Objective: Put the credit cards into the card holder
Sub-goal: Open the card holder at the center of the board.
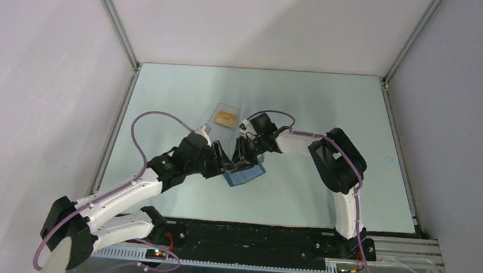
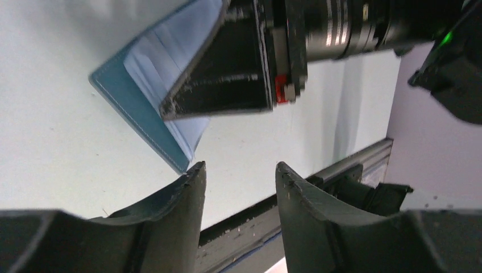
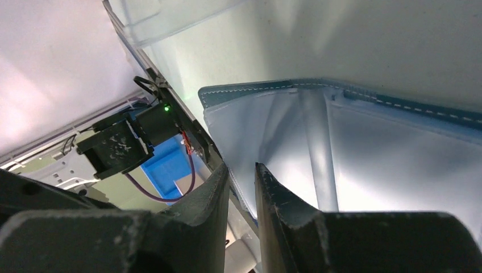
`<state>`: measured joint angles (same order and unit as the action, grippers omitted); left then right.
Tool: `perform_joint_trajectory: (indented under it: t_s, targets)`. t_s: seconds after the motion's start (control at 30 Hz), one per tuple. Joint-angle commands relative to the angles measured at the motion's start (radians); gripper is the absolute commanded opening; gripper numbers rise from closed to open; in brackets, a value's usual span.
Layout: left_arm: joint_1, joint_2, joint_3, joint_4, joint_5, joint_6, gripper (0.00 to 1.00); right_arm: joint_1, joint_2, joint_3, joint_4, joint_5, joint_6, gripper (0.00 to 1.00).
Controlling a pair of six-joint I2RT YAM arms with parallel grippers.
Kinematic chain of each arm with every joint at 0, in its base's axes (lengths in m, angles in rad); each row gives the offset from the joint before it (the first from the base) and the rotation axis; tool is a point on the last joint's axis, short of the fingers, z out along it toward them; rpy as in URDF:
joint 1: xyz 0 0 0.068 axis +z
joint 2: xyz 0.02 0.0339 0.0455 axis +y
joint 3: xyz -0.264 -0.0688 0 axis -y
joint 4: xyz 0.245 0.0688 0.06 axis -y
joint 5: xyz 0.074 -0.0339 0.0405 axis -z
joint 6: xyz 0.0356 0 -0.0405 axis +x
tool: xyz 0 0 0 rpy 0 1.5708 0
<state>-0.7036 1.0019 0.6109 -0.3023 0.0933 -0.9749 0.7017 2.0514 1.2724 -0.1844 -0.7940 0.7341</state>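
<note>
Card holder [image 1: 248,175] is lying open near the middle of the table [image 1: 330,117], with both claws at it. The right gripper [image 3: 241,170] is holding its fingers slightly apart at the edge of a pale inner panel, not yet pinching it. The left gripper [image 2: 239,170] is hanging spread and empty at the holder's 9 o'clock. One credit card [image 1: 225,117] is resting on a clear sheet [image 1: 233,109] at 11 o'clock, apart from the holder. Judgement: the panel needs holding steady, pocket gaping, before a card is fetched. Open room is lying toward 3 o'clock; the wall is standing closer at 9.
</note>
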Motion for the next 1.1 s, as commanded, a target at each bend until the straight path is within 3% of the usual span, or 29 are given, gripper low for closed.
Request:
perform_joint_trajectory:
  t_s: [0.0, 0.33, 0.53, 0.63, 0.77, 0.9, 1.07]
  targets:
    - [0.054, 0.003, -0.017, -0.003, -0.033, 0.016, 0.5, 0.019, 0.033, 0.03, 0.003, 0.026, 0.007, 0.27]
    - [0.131, 0.239, 0.006, 0.105, 0.032, 0.037, 0.16, 0.016, 0.043, 0.033, -0.114, 0.105, -0.031, 0.34]
    - [0.133, 0.39, 0.017, 0.104, 0.02, 0.017, 0.02, 0.012, 0.005, 0.033, -0.161, 0.146, -0.066, 0.57]
    - [0.132, 0.45, 0.023, 0.104, 0.06, 0.03, 0.0, -0.012, -0.01, 0.033, -0.2, 0.194, -0.089, 0.6]
    - [0.131, 0.523, 0.027, 0.104, 0.102, 0.046, 0.0, -0.045, 0.005, 0.036, -0.275, 0.279, -0.084, 0.54]
    - [0.131, 0.53, 0.033, 0.091, 0.091, 0.056, 0.0, -0.052, 0.033, 0.048, -0.375, 0.386, -0.097, 0.5]
    - [0.132, 0.514, 0.056, 0.026, 0.039, 0.076, 0.0, -0.059, -0.001, 0.048, -0.386, 0.387, -0.121, 0.51]
